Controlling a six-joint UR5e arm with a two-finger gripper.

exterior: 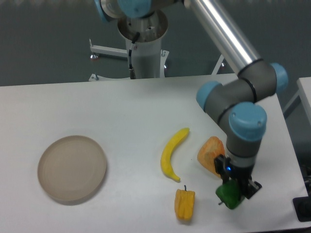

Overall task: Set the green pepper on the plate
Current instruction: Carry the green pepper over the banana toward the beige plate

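Note:
The green pepper (228, 195) is small, glossy and bright green, and it hangs well above the table at the lower right. My gripper (232, 191) is shut on it from above, so its top is hidden by the fingers. The plate (72, 168) is round, beige and shallow, and it lies far to the left with nothing on it.
A yellow banana (173, 153) lies mid-table. An orange wedge-shaped item (211, 154) sits just left of my arm, partly covered by it. A yellow-orange pepper (184, 203) stands near the front edge, between the held pepper and the plate. A dark object (303, 209) is at the right edge.

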